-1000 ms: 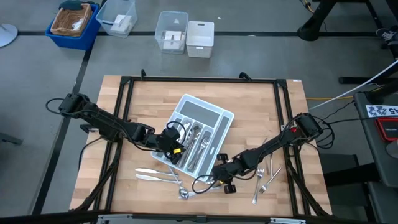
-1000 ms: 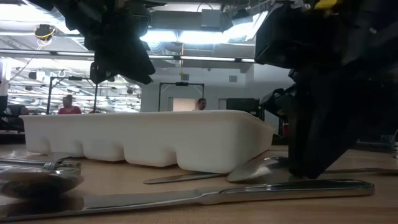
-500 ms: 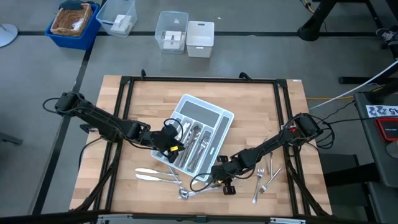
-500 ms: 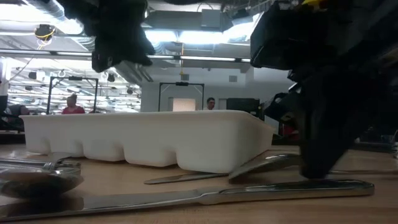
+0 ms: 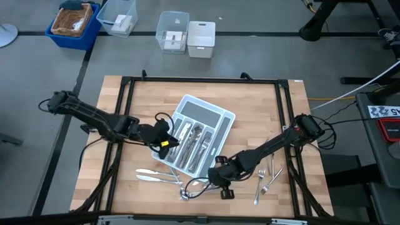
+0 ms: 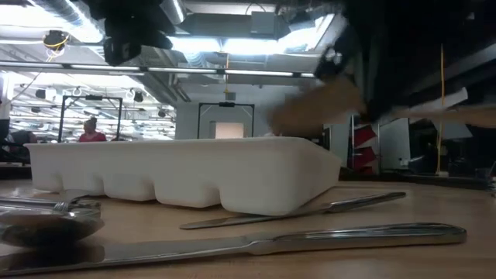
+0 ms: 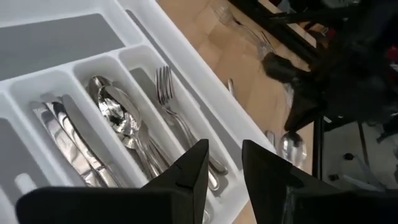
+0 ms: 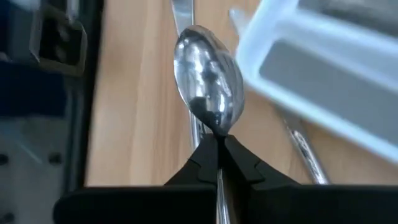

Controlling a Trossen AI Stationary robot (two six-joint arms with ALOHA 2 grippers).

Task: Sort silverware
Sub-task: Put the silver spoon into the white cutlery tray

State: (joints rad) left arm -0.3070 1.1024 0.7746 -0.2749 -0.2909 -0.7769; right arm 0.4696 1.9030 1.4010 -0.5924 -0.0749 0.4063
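Wooden table (image 5: 250, 106) under you: your right hand (image 8: 216, 144) is clamped on a spoon (image 8: 208, 76) lifted near the tray (image 5: 220, 117); held only at its neck, it could swivel or slip. Your left hand (image 7: 222, 163), fingers apart, hovers over the tray's sorted cutlery.

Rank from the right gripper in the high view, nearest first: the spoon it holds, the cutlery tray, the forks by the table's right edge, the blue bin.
1. spoon: shut in the right gripper, front of the table.
2. cutlery tray: just behind it, mid-table.
3. forks: to its right, on the table.
4. blue bin: far back left, on the floor.
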